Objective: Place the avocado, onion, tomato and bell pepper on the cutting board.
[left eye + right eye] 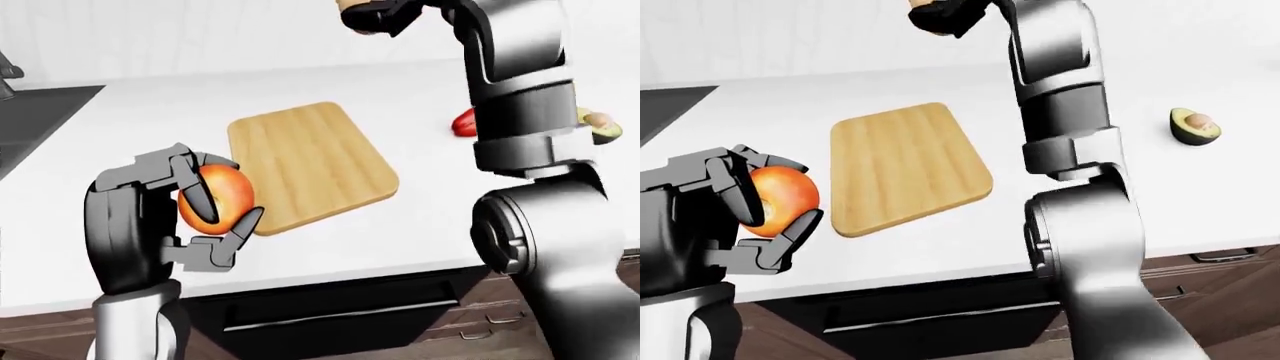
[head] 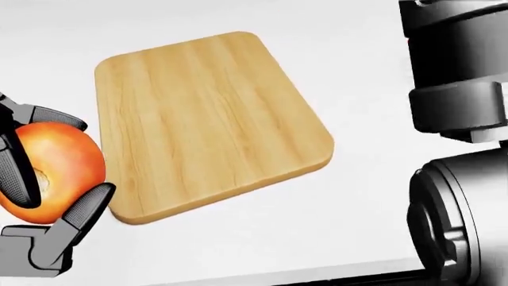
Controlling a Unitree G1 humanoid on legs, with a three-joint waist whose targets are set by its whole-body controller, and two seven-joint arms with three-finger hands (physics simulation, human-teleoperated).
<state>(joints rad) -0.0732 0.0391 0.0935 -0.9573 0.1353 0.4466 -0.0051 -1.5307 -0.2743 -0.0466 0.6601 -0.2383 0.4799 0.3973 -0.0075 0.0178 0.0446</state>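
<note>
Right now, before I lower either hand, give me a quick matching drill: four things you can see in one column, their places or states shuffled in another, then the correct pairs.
Things:
1. tomato
2. cutting board
3. avocado
4. right hand

Places or states:
A. raised at the top edge of the eye views
B. lying on the white counter, far right in the right-eye view
C. bare, nothing on it
D. gripped in the left hand

Pairs: 1-D, 2-C, 3-B, 4-A
</note>
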